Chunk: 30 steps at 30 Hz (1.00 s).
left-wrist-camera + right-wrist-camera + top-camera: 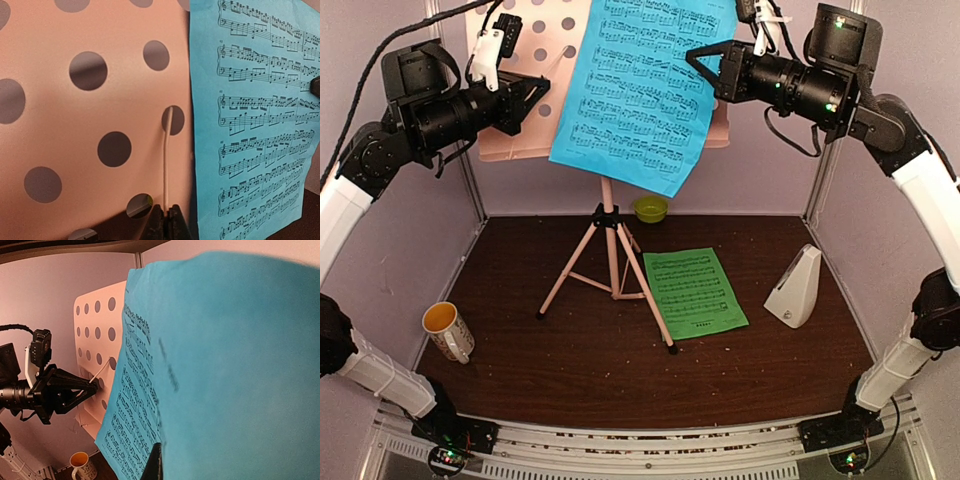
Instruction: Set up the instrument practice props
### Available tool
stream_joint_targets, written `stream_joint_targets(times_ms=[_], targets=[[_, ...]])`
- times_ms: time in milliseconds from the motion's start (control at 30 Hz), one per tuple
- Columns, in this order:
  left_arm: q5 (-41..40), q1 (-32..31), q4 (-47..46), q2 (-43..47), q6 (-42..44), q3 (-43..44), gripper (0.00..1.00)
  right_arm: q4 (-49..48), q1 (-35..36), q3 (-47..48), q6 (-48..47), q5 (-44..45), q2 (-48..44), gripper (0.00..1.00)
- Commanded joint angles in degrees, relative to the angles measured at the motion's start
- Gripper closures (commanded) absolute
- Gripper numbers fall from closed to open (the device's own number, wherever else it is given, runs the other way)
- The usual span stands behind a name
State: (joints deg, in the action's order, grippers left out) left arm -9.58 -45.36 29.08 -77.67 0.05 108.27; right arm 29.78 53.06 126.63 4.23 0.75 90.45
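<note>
Top external view has the stand (517,146) upright at the back of the table (570,375), tripod spread, with the blue sheet (640,90) lying crooked across its pink desk. The right gripper (692,57) is pinched shut on the sheet's right edge, to my eye holding that edge away from the desk. The left gripper (548,92) is closed on a thin white wire (167,150) that runs up to a free tip in front of a hole in the desk. It is probably the stand's page clip, pulled clear so the paper can go under it, though I cannot see what it is fastened to. The green sheet (695,292) lies flat on the table beside the tripod's right leg, with the metronome (797,288) off to its right, neither yet set up. A mug (448,330) and a bowl (650,208) sit apart and play no part. The desk's top edge is cut off and its ledge is behind the blue sheet, so I cannot tell whether the paper rests on it. The right wrist view is mostly blurred blue paper, with the desk and left arm clear at the left and only one finger's edge of the right gripper showing.
</note>
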Motion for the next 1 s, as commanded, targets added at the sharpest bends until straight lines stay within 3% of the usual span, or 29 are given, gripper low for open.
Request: stream_joint_targets(times_ms=[0, 300, 533, 967], targets=[[-1.1, 0.2, -5.3, 1.9, -0.2, -1.3, 1.00, -1.4, -0.4, 1.8, -0.9, 2.0, 0.1, 1.00], [1.5, 0.2, -23.8, 7.9, 2.1, -14.1, 1.00, -4.7, -0.4, 2.2, -1.8, 1.7, 0.0, 1.00], [5.9, 0.2, -33.0, 8.6, 2.3, -18.1, 1.00, -7.3, -0.4, 3.9, -6.3, 1.5, 1.8, 1.00], [13.0, 0.6, -34.1, 7.2, 3.5, -19.0, 1.00, -12.0, -0.4, 8.0, -18.9, -8.7, 6.8, 1.00]])
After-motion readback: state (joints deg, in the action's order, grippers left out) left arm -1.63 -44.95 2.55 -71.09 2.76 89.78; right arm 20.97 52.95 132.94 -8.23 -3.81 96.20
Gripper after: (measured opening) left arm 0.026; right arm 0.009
